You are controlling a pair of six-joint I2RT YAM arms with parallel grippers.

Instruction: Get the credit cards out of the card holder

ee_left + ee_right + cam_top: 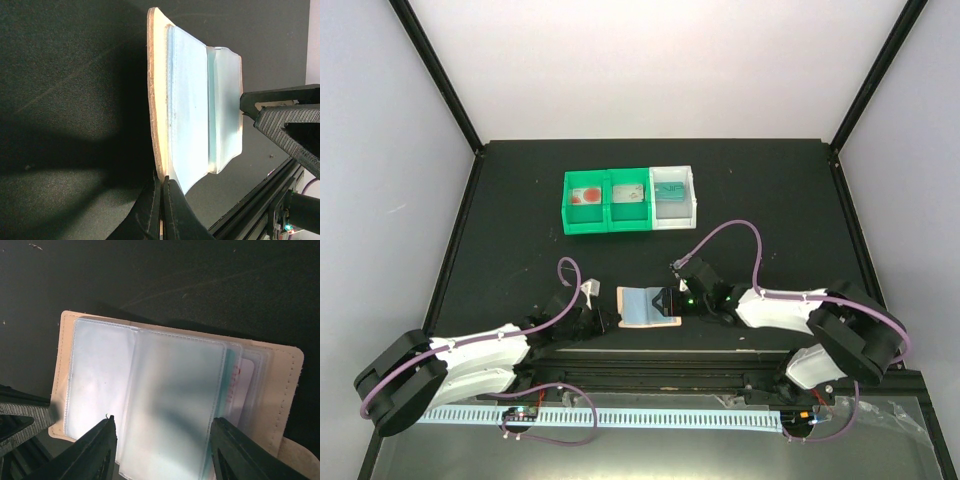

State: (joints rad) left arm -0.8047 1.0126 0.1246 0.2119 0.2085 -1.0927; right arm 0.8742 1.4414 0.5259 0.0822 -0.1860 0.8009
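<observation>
The tan card holder (648,306) lies open on the black table between my two grippers, its clear plastic sleeves (175,390) fanned out. My left gripper (607,322) is shut on the left edge of the tan cover (156,100), fingertips pinched together (164,179). My right gripper (162,422) stands open above the sleeves, one finger on each side of the top sleeve, nothing held. Under the sleeves at the right show a teal card edge (231,375) and a white credit card with red print (245,385). In the left wrist view the right fingers (280,115) hover by the sleeves' far edge.
At the back of the table stand a green two-compartment bin (608,228) and a white bin (692,212). Cards lie inside them: a red-and-white one (588,195), a whitish-grey one (630,192) and a teal one (670,190). A metal rail (650,362) runs along the near edge.
</observation>
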